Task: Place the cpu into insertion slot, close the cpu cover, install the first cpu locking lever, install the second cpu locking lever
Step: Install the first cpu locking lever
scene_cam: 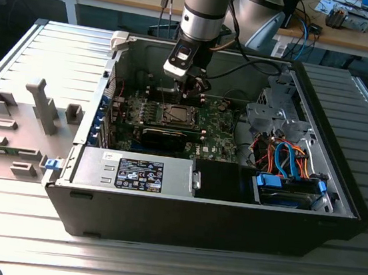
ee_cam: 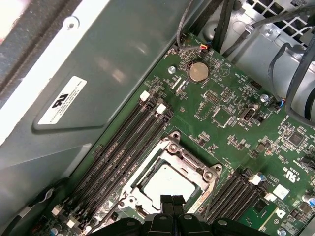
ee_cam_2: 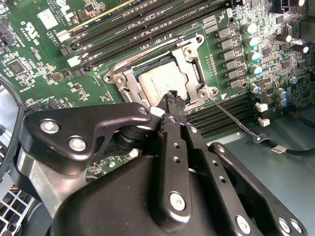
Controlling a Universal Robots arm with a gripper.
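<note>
Cpu (ee_cam: 165, 184) lies flat, face up, under cpu cover (ee_cam: 193, 164); closed, empty end effector (ee_cam: 172, 202) hovers above.

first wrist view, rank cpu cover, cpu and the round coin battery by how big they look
1. cpu cover: largest, the whole metal frame.
2. cpu: the face showing in the cover's window, one edge hidden by the hand.
3. coin battery: smallest, though it lies farther from the camera.
</note>
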